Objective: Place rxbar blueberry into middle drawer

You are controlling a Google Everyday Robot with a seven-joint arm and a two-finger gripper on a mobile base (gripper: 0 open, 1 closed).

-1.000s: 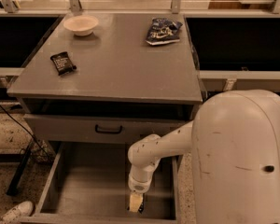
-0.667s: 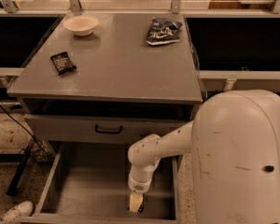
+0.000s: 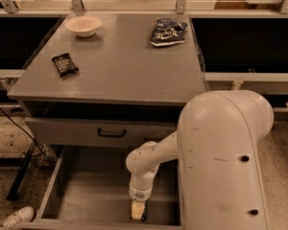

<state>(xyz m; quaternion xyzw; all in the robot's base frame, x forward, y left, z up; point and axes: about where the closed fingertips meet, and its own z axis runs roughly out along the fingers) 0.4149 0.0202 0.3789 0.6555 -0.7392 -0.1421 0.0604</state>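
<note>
rxbar (image 3: 144, 215) shows only as a dark sliver at the tip of the gripper (image 3: 138, 212), which hangs low inside the open middle drawer (image 3: 86, 195), near its front edge. the arm has shifted over the last second: the gripper sits a little lower than before. i cannot tell whether the gripper is clamped on the rxbar or has let go. release looks close; the arm would then lift out.
</note>
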